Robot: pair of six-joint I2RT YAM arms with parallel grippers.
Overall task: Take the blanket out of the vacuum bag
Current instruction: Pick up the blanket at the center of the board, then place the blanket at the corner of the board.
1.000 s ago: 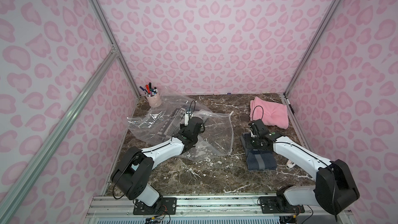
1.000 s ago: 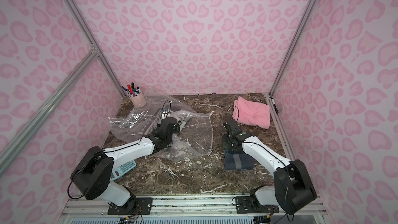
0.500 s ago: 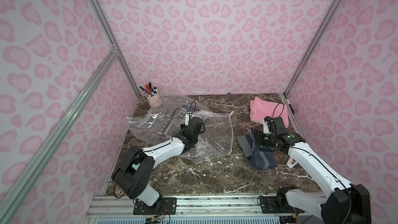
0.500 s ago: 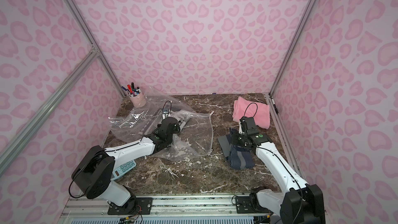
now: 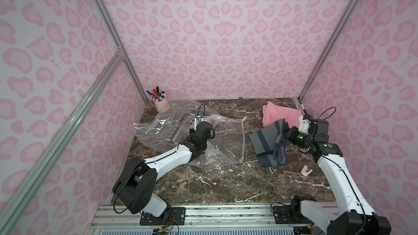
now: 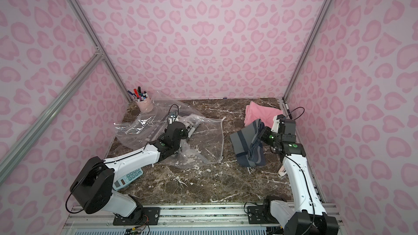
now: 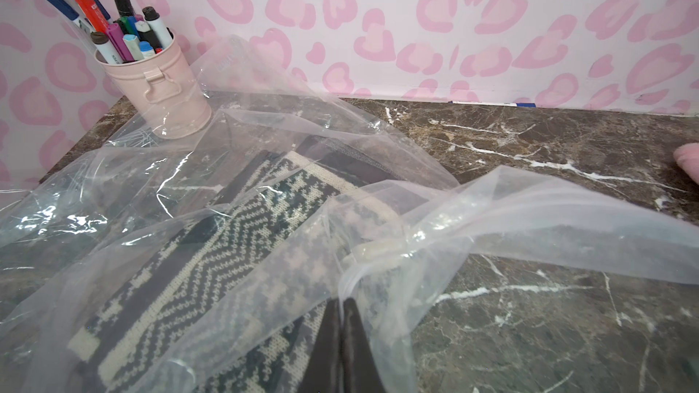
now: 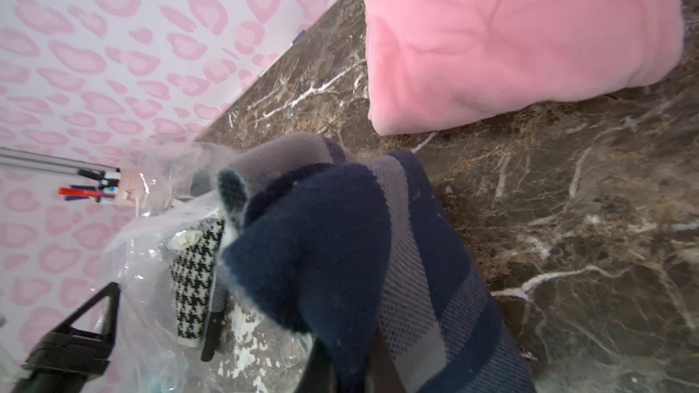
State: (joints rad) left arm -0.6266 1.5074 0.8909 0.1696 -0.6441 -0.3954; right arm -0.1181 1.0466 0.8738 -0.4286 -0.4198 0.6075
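No legible text anywhere; calculator (image 6: 129, 176) keys, markers' (image 7: 121, 28) prints too small, blurred.

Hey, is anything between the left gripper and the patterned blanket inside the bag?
Yes: the clear film of the vacuum bag lies over the patterned blanket. The left gripper is pinched shut on the bag's edge, not on cloth.
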